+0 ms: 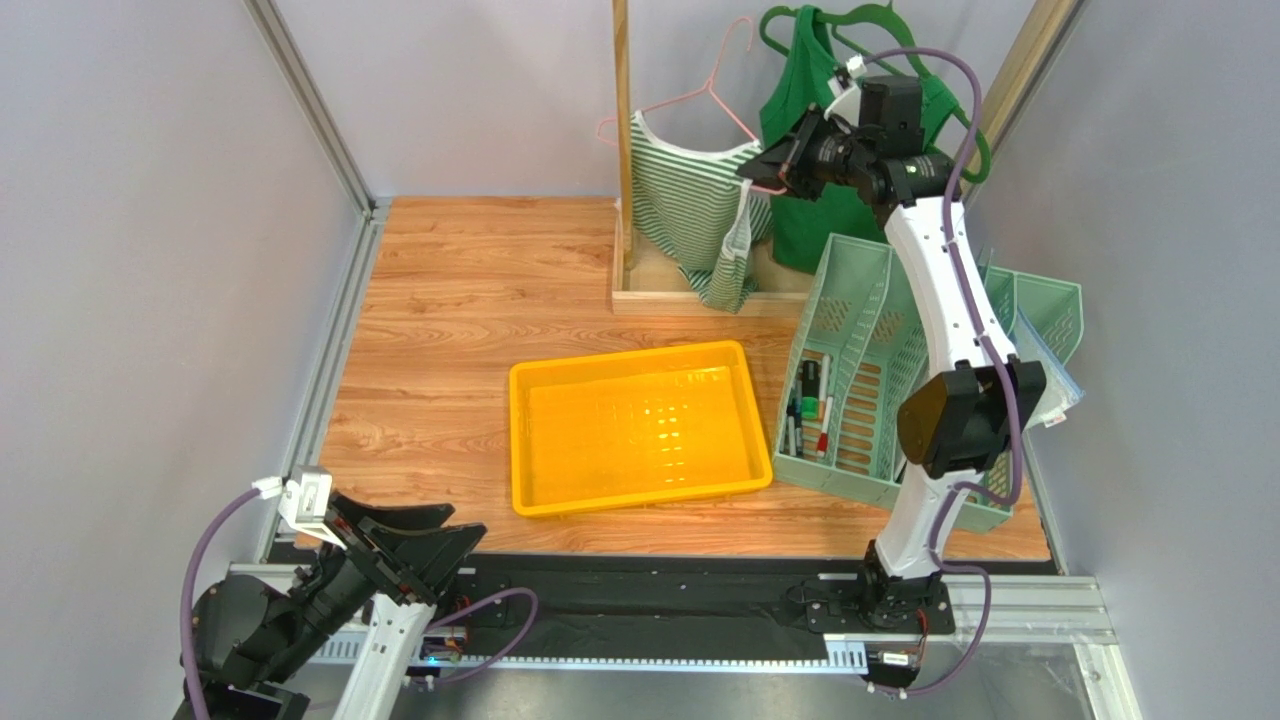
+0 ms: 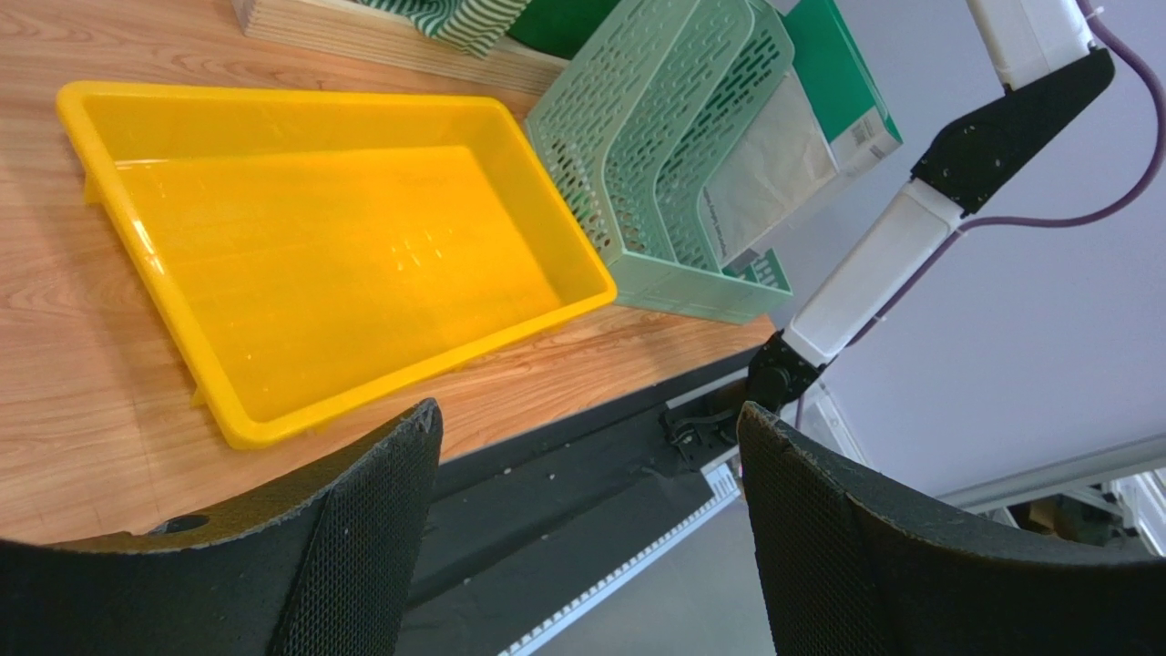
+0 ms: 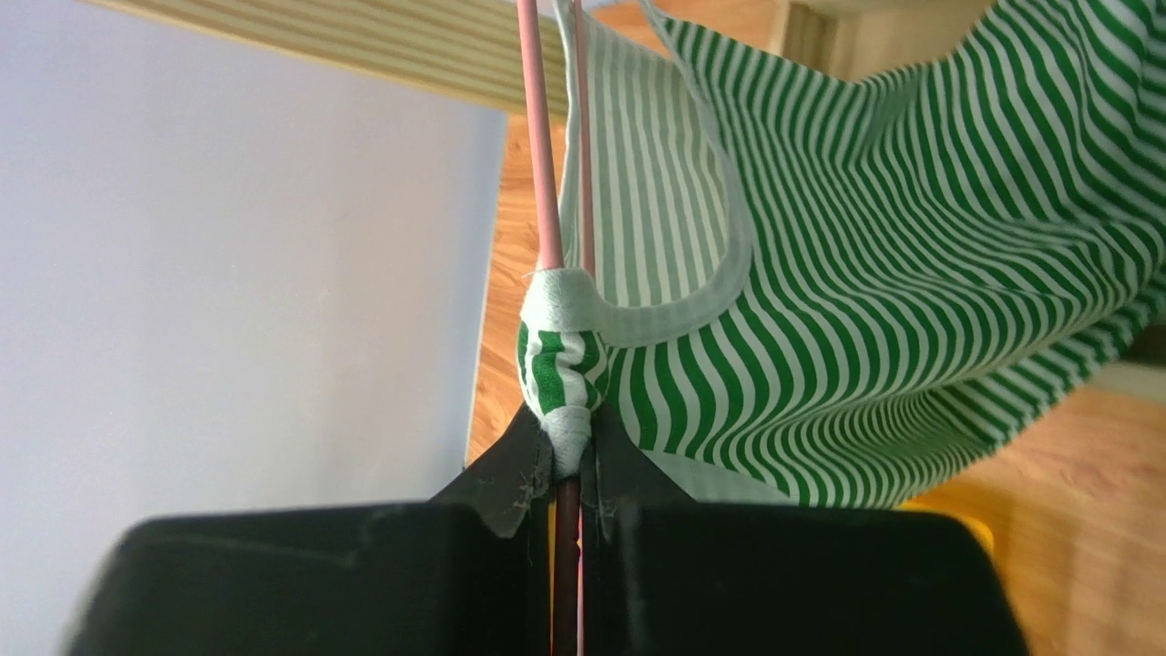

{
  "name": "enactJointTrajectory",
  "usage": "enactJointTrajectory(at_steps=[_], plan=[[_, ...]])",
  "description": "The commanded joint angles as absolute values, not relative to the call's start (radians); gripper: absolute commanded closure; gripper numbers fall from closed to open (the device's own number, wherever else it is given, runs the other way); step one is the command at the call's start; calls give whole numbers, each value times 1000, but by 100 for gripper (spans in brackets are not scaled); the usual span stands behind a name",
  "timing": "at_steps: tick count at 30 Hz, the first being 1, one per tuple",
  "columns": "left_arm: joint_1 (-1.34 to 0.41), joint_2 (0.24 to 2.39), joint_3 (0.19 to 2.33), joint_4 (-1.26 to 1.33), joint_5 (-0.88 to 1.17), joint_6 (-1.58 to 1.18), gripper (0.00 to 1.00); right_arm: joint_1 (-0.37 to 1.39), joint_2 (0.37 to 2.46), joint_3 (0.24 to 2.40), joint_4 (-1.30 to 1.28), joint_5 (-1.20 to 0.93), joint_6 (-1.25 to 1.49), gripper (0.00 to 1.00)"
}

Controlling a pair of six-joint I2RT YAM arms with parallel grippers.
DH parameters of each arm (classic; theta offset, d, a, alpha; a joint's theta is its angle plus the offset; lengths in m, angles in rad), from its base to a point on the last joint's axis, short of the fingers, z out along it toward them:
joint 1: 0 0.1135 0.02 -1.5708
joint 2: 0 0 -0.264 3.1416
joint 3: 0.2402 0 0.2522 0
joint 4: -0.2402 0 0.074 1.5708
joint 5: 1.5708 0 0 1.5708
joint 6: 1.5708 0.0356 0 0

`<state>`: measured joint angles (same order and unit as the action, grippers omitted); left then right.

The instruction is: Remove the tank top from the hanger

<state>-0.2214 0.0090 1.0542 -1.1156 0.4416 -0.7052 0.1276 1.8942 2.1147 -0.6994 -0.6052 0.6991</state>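
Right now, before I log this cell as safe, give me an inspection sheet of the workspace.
Surface: wooden table.
Job's things: striped tank top on pink hanger, off wooden rack.
Clutter: yellow tray, empty; green file organizer holding pens; green garment.
Grippers: right claw shut on the tank top's strap at the hanger; left claw open, empty.
Cables: purple cable along each arm.
Surroundings: grey walls, metal frame.

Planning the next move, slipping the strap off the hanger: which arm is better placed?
Right. The right gripper is shut on a strap of the striped tank top, against the pink hanger. The left gripper sits open at the near-left corner, far from it.
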Motion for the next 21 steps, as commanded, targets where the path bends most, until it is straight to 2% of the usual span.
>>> enactJointTrajectory(at_steps=[1, 12, 17, 21], plan=[[-222, 33, 1063, -1106, 477, -709, 16, 126, 1699, 1988, -615, -614, 652, 100], [-222, 124, 1040, -1055, 482, -699, 17, 124, 1223, 1559, -686, -252, 459, 100], [-222, 150, 985, -1033, 486, -712, 18, 124, 1050, 1499, -724, -137, 410, 100], [-224, 187, 924, -941, 526, -739, 18, 124, 977, 1506, -690, -178, 394, 100]])
